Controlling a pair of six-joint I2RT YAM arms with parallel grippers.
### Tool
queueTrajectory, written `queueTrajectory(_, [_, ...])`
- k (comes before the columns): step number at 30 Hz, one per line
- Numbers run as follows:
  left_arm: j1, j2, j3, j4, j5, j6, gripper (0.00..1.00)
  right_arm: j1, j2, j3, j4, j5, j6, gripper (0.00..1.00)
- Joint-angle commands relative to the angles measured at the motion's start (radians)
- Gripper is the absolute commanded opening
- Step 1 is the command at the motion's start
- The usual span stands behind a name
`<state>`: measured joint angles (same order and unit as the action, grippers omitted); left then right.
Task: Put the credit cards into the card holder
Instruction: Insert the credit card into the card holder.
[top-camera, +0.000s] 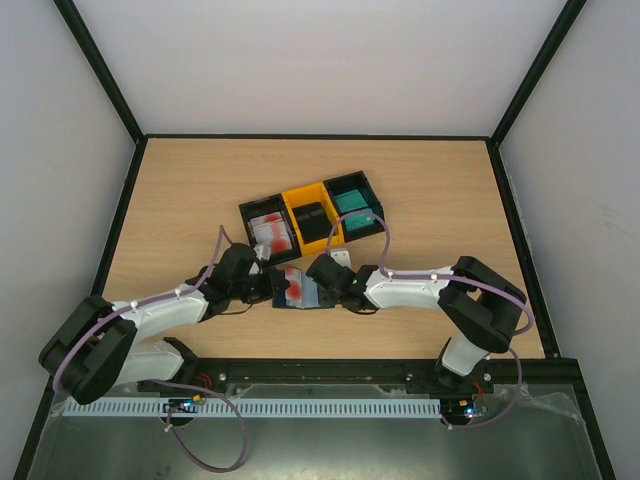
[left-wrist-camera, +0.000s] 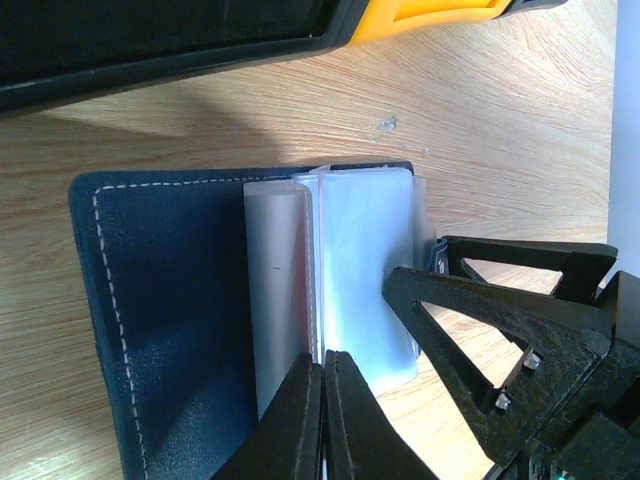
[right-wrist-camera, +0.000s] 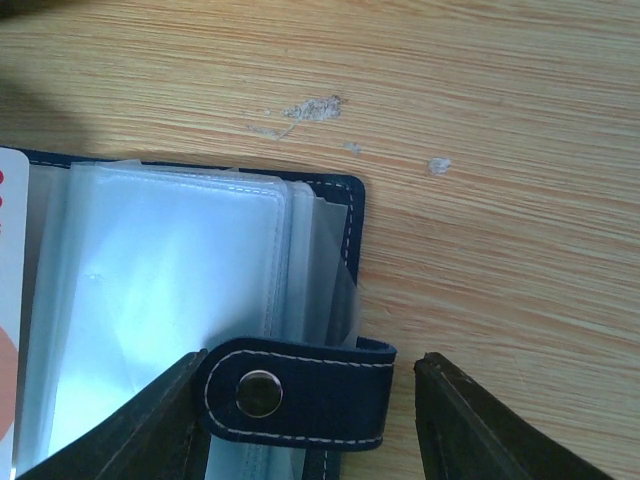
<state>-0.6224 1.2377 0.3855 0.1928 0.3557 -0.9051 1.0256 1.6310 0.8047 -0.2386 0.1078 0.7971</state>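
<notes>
The navy card holder (top-camera: 305, 293) lies open on the table between both grippers, clear sleeves up. My left gripper (top-camera: 268, 284) is shut on a white credit card with red blotches (top-camera: 292, 283), held edge-on over the sleeves in the left wrist view (left-wrist-camera: 323, 362). That card's edge shows at the left of the right wrist view (right-wrist-camera: 8, 300). My right gripper (right-wrist-camera: 315, 410) is open, its fingers either side of the holder's snap tab (right-wrist-camera: 295, 395). More credit cards sit in bins: white-red (top-camera: 268, 228), black (top-camera: 313, 222) and teal (top-camera: 353, 203).
The three bins stand in a row just behind the holder, black (top-camera: 247, 212), yellow (top-camera: 300, 196) and black (top-camera: 366, 186). The near bins' rims show at the top of the left wrist view (left-wrist-camera: 430, 15). Dark frame rails border the table.
</notes>
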Motion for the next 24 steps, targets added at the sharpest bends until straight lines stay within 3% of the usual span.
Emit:
queueTrajectory(1, [0.005,0.009,-0.017,0.041,0.016,-0.008,0.03,0.006,0.022,-0.007,-0.057,0.016,0.015,0.53])
queueTrajectory(24, [0.003,0.069,-0.044,0.142,0.097,-0.093,0.02,0.006,0.018,-0.025,-0.047,0.014,0.042,0.48])
